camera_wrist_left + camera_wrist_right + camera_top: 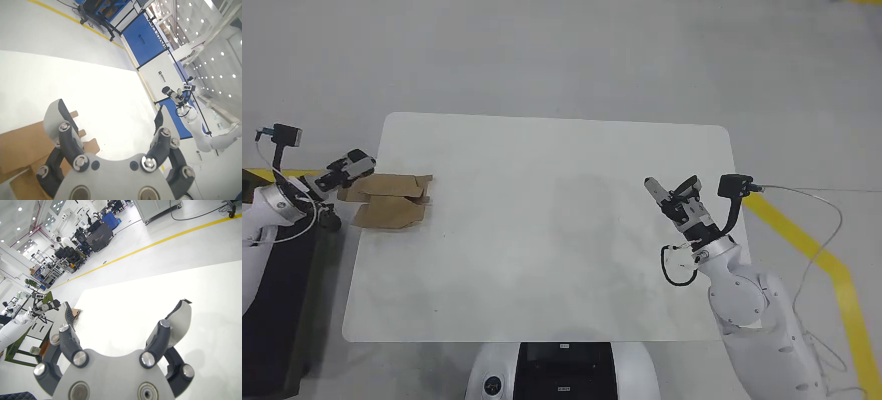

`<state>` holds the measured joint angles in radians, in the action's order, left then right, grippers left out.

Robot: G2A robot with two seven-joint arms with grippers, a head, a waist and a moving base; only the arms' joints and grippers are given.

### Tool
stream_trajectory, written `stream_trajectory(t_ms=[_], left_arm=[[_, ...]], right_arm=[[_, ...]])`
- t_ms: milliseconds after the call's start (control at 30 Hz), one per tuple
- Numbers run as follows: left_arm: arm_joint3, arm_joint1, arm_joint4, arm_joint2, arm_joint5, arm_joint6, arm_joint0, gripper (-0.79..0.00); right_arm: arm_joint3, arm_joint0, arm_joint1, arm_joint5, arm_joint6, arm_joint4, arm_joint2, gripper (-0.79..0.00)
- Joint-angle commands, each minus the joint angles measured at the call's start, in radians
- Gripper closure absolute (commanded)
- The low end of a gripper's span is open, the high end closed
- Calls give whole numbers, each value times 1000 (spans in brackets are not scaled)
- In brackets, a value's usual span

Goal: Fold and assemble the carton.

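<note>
carton [390, 200]: flat at table [542, 230] edge, where you can likely grasp it | left gripper [111, 109]: fingers spread, empty, over carton | right gripper [124, 306]: spread, empty; well apart, probably in reserve

Looks like a big robotics lab hall: pale floor with a yellow line [151, 244] beyond the white table [542, 160], blue screens [143, 41] past it, desks [98, 236], office chairs [70, 252] and equipment racks [54, 272] farther off.
</note>
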<state>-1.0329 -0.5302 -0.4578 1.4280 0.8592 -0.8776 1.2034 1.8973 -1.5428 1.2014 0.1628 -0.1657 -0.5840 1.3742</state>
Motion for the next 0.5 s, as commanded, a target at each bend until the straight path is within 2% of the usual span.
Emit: stream_trajectory(t_ms=[0,467], left_arm=[[37,2,-29,14,0,-30,11,-785],[56,2,-60,23,3,-51,20,-785]], right_arm=[[0,0,0,0,0,0,0,-785],[0,0,0,0,0,0,0,-785]])
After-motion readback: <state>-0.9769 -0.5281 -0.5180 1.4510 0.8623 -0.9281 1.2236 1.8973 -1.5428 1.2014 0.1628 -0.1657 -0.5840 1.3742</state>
